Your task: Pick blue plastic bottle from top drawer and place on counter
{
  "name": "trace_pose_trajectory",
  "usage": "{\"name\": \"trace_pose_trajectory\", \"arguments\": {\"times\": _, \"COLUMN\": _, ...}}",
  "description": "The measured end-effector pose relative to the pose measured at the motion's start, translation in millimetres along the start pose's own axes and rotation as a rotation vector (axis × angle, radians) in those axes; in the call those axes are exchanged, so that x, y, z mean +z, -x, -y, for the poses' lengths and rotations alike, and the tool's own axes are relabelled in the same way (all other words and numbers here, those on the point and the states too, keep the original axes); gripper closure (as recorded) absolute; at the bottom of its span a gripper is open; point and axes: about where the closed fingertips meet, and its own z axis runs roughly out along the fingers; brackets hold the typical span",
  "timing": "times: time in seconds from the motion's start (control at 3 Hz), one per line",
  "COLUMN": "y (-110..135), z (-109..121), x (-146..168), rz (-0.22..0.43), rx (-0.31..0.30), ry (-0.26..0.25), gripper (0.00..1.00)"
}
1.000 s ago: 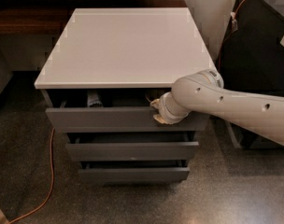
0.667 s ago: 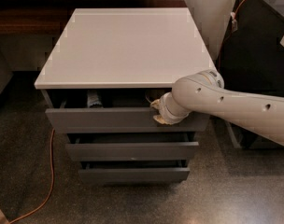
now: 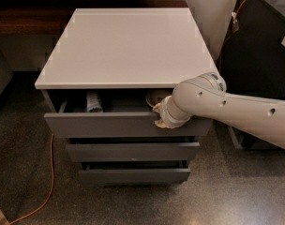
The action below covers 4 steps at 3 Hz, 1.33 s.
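Note:
The top drawer (image 3: 105, 123) of the grey cabinet stands partly pulled out under the white counter (image 3: 128, 46). Inside it, on the left, lies the blue plastic bottle (image 3: 93, 101), only part of it showing below the counter's edge. My gripper (image 3: 159, 116) sits at the upper rim of the drawer's front panel, right of centre and well to the right of the bottle. The arm reaches in from the right.
A round beige object (image 3: 154, 97) lies in the drawer just behind the gripper. Two lower grey drawers (image 3: 133, 151) are slightly out. An orange cable (image 3: 49, 182) runs over the floor at left. A dark cabinet (image 3: 259, 55) stands at right.

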Motion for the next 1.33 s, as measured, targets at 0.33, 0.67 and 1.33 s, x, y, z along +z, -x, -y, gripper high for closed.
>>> {"name": "trace_pose_trajectory", "arguments": {"times": 0.33, "y": 7, "z": -19, "x": -10, "rz": -0.01, "rx": 0.029, "ry": 0.001, "gripper": 1.0}}
{"name": "trace_pose_trajectory", "arguments": {"times": 0.67, "y": 7, "z": -19, "x": -10, "rz": -0.01, "rx": 0.029, "ry": 0.001, "gripper": 1.0}}
{"name": "trace_pose_trajectory", "arguments": {"times": 1.33, "y": 4, "z": -35, "x": -19, "rz": -0.034, "rx": 0.046, "ry": -0.009, "gripper": 1.0}}
